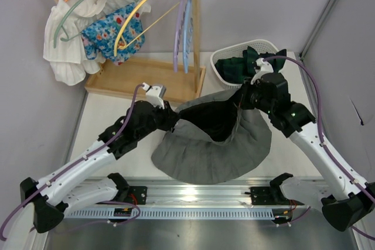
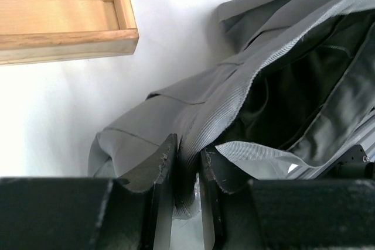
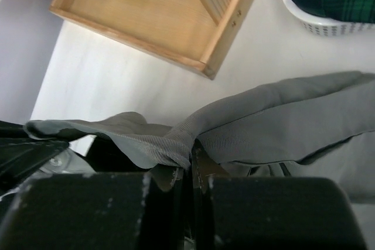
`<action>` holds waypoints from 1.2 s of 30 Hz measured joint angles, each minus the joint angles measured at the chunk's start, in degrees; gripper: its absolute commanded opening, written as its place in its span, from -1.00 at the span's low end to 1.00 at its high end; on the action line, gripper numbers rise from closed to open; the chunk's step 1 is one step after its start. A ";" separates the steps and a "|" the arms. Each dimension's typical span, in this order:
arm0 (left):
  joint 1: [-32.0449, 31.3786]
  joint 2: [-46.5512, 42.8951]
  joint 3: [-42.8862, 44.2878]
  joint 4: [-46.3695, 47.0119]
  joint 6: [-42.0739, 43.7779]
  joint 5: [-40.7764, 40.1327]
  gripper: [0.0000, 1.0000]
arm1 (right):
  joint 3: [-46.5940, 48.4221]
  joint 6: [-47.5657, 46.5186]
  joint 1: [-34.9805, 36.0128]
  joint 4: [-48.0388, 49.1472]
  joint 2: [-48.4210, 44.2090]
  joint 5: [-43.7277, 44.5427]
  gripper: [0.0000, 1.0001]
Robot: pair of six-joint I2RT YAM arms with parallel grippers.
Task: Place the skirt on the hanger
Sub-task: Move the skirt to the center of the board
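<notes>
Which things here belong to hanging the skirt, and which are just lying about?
Belong to the job:
grey skirt
left gripper and right gripper, both shut on its edge
yellow hanger
wooden rack

Lying about:
white basket
green plaid clothes inside it
white garment
floral garment

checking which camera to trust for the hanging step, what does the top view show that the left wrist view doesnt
Only the top view: the rail's hangers, the hung floral garment, and the right claw shut on the skirt. Only the left wrist view: the left claw up close, pinching a fold of the ribbed waistband. Both: the grey skirt with its dark lining, the wooden rack base and the white basket.
</notes>
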 measured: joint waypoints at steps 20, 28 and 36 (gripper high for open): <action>0.02 -0.70 19.39 -4.37 8.63 -0.68 -0.45 | 14.91 -5.09 -2.43 -0.96 5.11 8.26 -1.00; -0.50 -0.76 16.39 -3.63 10.25 4.46 0.64 | 13.60 -5.97 -4.68 -3.74 1.64 9.40 -1.00; -15.26 9.99 16.15 -1.62 9.35 -4.48 0.91 | 9.84 -4.04 -4.68 -5.86 1.62 9.07 -1.00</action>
